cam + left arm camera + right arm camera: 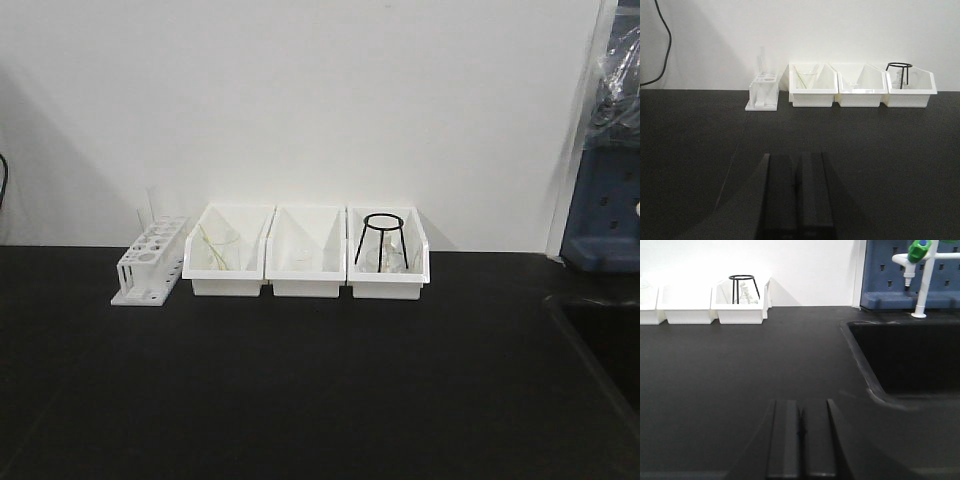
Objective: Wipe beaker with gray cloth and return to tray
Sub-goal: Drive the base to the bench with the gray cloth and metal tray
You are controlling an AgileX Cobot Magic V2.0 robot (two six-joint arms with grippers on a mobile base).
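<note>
You are working in a laboratory. Evidence: a black surface carries a white test-tube rack, three white bins holding glassware and a black wire tripod. To your right are a sunken sink, a green-capped tap and a blue pegboard.

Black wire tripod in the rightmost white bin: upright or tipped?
Upright: black wire tripod has ring level on top, legs down inside white plastic bin.

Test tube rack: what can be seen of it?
The white, plastic-looking test tube rack stands upright on the black bench, just left of the leftmost white bin, not touching it. Its top has round holes, its sides are open. Two clear tubes stand in back holes.
</note>
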